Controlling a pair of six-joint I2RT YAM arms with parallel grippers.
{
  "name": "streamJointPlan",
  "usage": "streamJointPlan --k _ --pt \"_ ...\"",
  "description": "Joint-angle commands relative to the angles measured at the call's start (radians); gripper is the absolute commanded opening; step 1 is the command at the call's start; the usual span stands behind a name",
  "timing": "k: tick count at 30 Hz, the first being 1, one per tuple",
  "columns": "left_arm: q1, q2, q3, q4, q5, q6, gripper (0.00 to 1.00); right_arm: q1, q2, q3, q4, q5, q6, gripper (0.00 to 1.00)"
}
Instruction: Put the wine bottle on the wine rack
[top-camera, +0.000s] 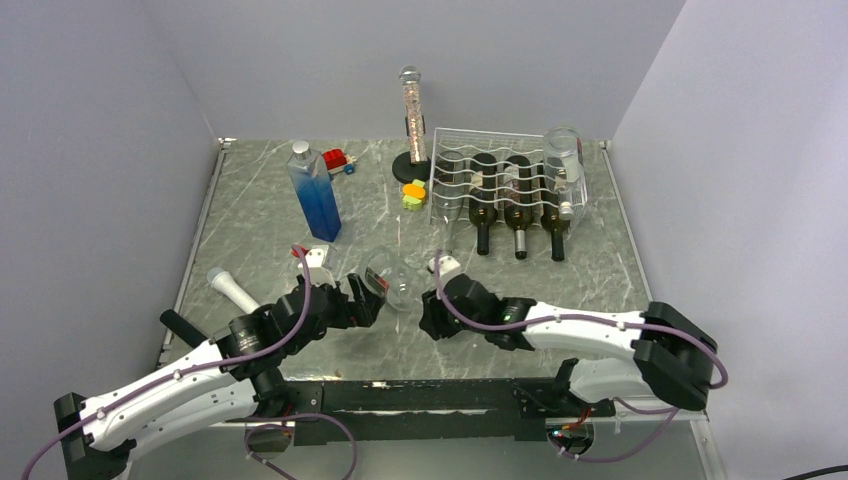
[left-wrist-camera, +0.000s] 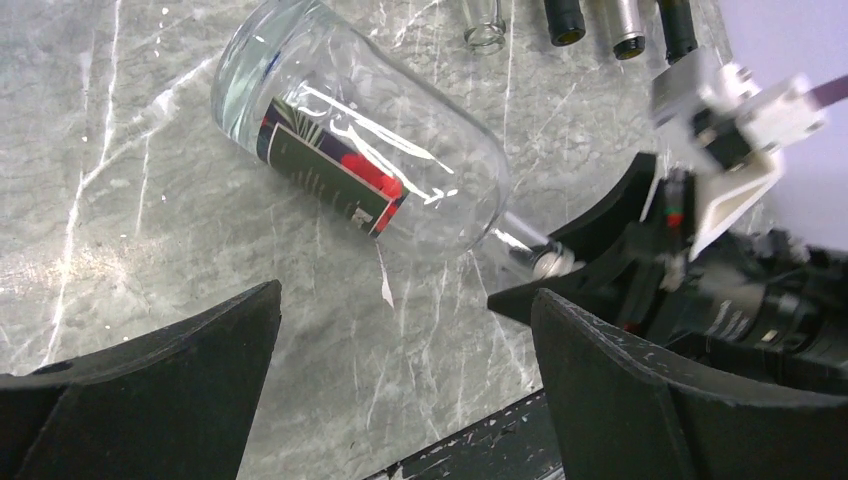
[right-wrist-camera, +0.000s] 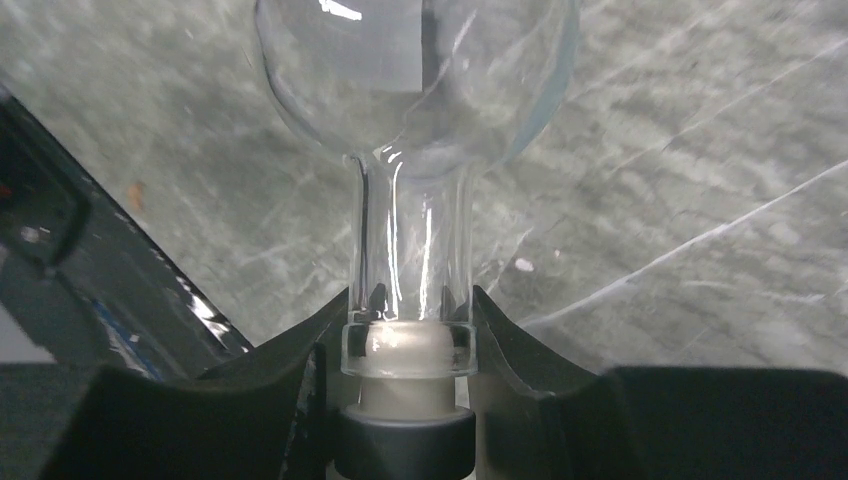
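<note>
The right end effector (right-wrist-camera: 408, 322) is clamped on the neck of the clear wine bottle (right-wrist-camera: 415, 90), one finger on each side just under the lip of the mouth. The neck is the thinnest part, so the fingers can close around it, while the round body would be too wide for them. A pale stopper (right-wrist-camera: 405, 352) sits in the mouth, between the finger roots.

Straight ahead of this end effector the bottle lies on its side on the desk (top-camera: 260, 260), its body pointing away toward the left arm. The body appears to rest on the desk, so I judge the lift is not yet begun.

The left end effector (left-wrist-camera: 400, 350) stands with its fingers wide apart and holds nothing. The bottom end of the bottle is just in front of it, apart from both fingers. It is probably there to give support to the heavy end, because a grip on the neck alone lets the body swing.

The wine rack (top-camera: 490, 131) is well beyond the right end effector, farther out on the desk and to its right. Three dark bottles (top-camera: 517, 205) lie in its cradles with necks pointing back at the arms, and a clear one lies left of them. The bottle would need the same direction, so it must likely be turned before it goes in.
</note>
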Motion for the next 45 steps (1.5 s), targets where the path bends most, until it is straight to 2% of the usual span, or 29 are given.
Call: streamJointPlan --k 1,10,14,16,18,24,28,32,39,45 --pt "0.002 -0.009 0.002 0.017 -0.033 -0.008 0.99 0.086 0.103 0.113 -0.066 0.148 -0.008 0.00" --pt "0.003 -0.070 0.047 -0.077 -0.120 -0.009 0.99 0.161 0.245 0.214 -0.139 0.252 0.032 0.00" --pt "0.003 -0.105 0.077 -0.128 -0.180 -0.007 0.99 0.169 0.271 0.235 -0.141 0.259 0.022 0.35" --pt "0.003 -0.118 0.092 -0.150 -0.202 -0.004 0.99 0.169 0.275 0.231 -0.119 0.259 0.012 0.46" --pt "0.003 -0.129 0.103 -0.166 -0.218 0.002 0.99 0.169 0.291 0.231 -0.099 0.264 0.001 0.52" --pt "0.003 -0.158 0.125 -0.197 -0.244 0.009 0.99 0.169 0.362 0.284 -0.086 0.269 -0.026 0.61" --pt "0.003 -0.168 0.133 -0.214 -0.253 0.008 0.99 0.164 0.413 0.343 -0.102 0.283 -0.052 0.61" --pt "0.003 -0.173 0.137 -0.218 -0.248 0.009 0.99 0.143 0.466 0.415 -0.151 0.261 -0.074 0.56" --pt "0.003 -0.176 0.135 -0.224 -0.236 0.004 0.99 0.134 0.522 0.450 -0.195 0.258 -0.057 0.47" --pt "0.003 -0.173 0.141 -0.213 -0.223 0.020 0.99 0.126 0.573 0.464 -0.214 0.241 -0.029 0.20"
